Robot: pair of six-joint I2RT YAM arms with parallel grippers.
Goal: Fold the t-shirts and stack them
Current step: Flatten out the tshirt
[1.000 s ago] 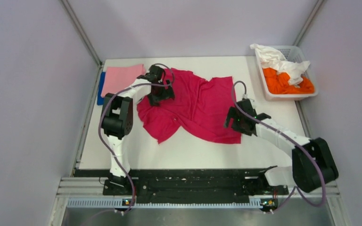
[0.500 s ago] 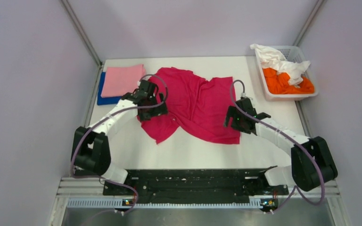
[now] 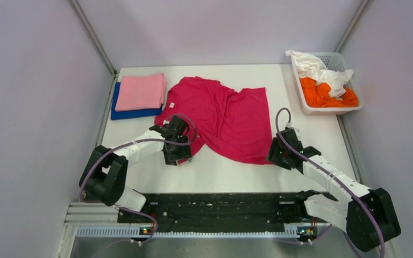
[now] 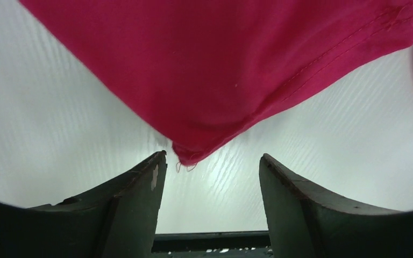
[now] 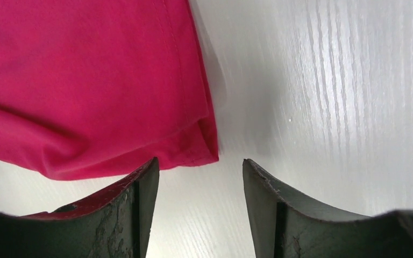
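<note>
My 2 arms, white-shelled left arm [image 3: 140, 146] and white-shelled right arm [image 3: 330, 177]: bulky black joint housings, a thin lilac cable [image 3: 277, 121] looping along each. Black left gripper [image 4: 212, 158] and black right gripper [image 5: 199, 161]: 2 dark wedge-shaped fingers [image 5: 134, 215] each, the right pair scuffed.

Magenta-red t-shirt [image 3: 223, 121] was plain, no print, w/ same-colour stitching along the hem. Left of it: light pink t-shirt [image 3: 141, 91], plain, over royal blue t-shirt [image 3: 132, 114], of which only a blue strip showed. Right of it: basket [image 3: 330, 110], white, slotted, w/ orange t-shirt [image 3: 322, 95] & white t-shirt [image 3: 314, 67], both plain. Table [image 3: 231, 174] under the magenta-red t-shirt was white w/ faint grain streaks. At its near corners, left gripper [image 4: 213, 158] & right gripper [image 5: 200, 161] were dark grey-black. Left arm [image 3: 140, 147] & right arm [image 3: 330, 174] were white w/ black joints.
</note>
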